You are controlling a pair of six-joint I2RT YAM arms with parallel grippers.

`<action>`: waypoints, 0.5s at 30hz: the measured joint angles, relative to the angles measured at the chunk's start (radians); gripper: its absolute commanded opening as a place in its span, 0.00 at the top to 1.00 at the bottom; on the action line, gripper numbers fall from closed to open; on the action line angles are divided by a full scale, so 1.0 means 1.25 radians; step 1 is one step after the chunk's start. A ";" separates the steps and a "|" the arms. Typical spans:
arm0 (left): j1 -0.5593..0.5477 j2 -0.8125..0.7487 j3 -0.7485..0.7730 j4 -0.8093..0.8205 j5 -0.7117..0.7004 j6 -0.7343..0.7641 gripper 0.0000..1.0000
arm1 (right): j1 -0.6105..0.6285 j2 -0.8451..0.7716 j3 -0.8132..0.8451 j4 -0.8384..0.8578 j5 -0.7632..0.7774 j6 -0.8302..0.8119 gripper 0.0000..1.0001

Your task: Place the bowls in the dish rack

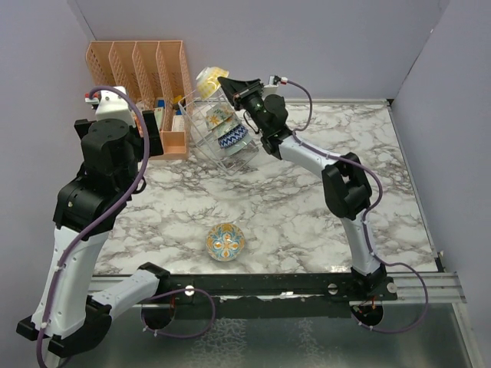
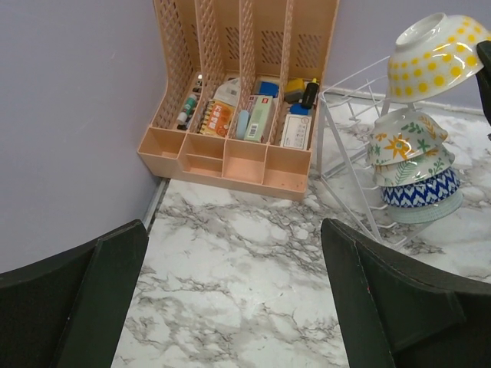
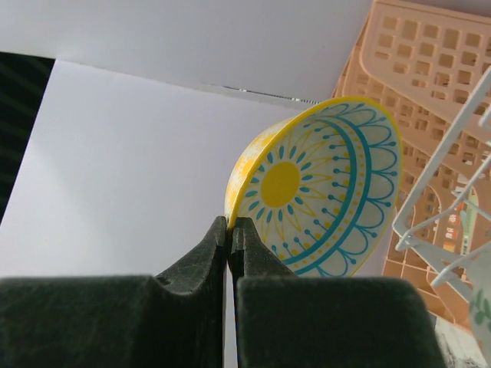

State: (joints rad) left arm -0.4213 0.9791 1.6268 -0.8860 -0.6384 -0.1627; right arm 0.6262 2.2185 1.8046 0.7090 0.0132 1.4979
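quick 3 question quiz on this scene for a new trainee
1. True or false: the right gripper pinches the yellow bowl by its rim.
2. Fill in: the left gripper has its jaws ____.
3. The lone bowl is: A in the left gripper, B in the right gripper, C on the table.
Key: 1 true; 2 open; 3 C.

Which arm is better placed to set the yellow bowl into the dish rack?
Right. The right pincer is shut on the yellow bowl at its rim, holding it above the dish rack. The left pincer is open and empty, facing the orange organizer.
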 measured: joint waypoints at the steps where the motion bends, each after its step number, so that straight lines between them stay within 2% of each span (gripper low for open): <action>1: 0.000 0.001 -0.005 0.001 0.000 0.002 0.01 | 0.000 0.006 0.000 -0.001 0.009 0.006 0.99; 15: -0.008 0.013 -0.034 0.019 -0.005 0.025 0.01 | 0.000 0.074 -0.032 -0.011 0.033 0.077 0.99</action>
State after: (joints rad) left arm -0.4316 0.9955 1.5841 -0.8619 -0.6441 -0.1318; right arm 0.6262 2.3116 1.7641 0.6949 0.0547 1.5936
